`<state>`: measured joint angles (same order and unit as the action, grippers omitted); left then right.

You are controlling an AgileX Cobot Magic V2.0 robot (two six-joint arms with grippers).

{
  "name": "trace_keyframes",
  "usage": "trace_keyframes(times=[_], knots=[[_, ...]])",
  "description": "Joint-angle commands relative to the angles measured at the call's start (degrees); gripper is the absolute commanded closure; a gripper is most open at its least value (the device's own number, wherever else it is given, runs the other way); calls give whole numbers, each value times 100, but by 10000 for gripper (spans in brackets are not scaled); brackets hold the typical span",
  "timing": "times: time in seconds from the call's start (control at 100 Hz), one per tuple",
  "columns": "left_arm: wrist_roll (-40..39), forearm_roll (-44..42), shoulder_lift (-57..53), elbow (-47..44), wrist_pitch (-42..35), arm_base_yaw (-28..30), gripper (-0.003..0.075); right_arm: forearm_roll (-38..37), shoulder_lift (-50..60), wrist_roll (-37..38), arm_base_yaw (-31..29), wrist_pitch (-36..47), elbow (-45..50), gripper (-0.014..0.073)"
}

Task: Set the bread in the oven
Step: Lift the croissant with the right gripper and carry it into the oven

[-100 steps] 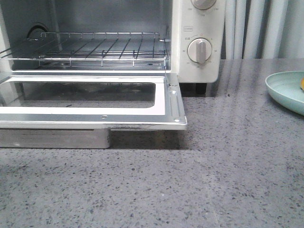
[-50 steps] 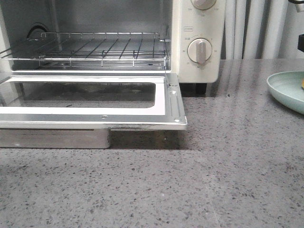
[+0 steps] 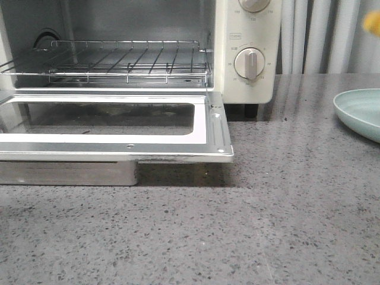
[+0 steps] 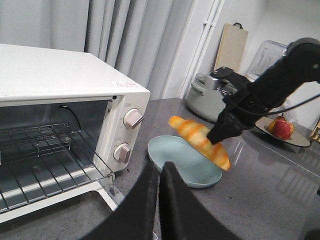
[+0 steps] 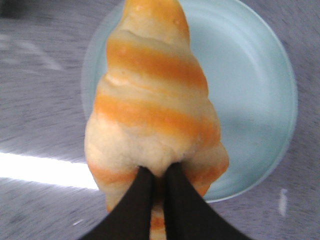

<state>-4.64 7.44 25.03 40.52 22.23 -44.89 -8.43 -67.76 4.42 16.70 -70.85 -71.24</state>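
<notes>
The bread (image 5: pixel 155 110), a glossy roll with orange and cream stripes, hangs in the air above a pale green plate (image 5: pixel 260 90). My right gripper (image 5: pixel 159 172) is shut on it, pinching its middle. The left wrist view shows the bread (image 4: pixel 197 139) held by the right gripper (image 4: pixel 218 136) over the plate (image 4: pixel 175 160). In the front view only a yellow bit of the bread (image 3: pixel 373 22) shows at the right edge. The white oven (image 3: pixel 246 35) stands at the left with its door (image 3: pixel 119 139) open flat and its wire rack (image 3: pixel 113 62) bare. My left gripper (image 4: pixel 159 172) is shut and empty, up above the counter near the oven's front corner.
The plate (image 3: pixel 359 113) sits on the grey speckled counter, right of the oven. A metal tray (image 3: pixel 65 172) lies under the open door. In the left wrist view a rice cooker (image 4: pixel 210 97), a cutting board (image 4: pixel 231 47) and a dish with an apple (image 4: pixel 281 129) stand further back.
The bread has gone up off the plate: one second ago a yellow bit lay on the plate's right edge, now it shows high at the right edge of the front view.
</notes>
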Motion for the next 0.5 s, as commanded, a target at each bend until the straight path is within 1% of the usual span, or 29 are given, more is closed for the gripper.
trace_keyframes(times=[0.0,0.06,0.22,0.37,0.49], knots=[[6,3,34,173,-531,-48,741,379,561,-307,338,-401,-140,664],[6,3,34,173,-581,-48,741,552,754,-356,724,-401,-140,664],[6,17,34,173,-673,-48,741,554,862,-356,1840,-401,-140,663],[6,32,34,173,-673,-48,741,526,440,-356,2696,-391,-150,663],[6,32,34,173,-687,-48,741,137,-100,-356,3219,-308,-213,663]])
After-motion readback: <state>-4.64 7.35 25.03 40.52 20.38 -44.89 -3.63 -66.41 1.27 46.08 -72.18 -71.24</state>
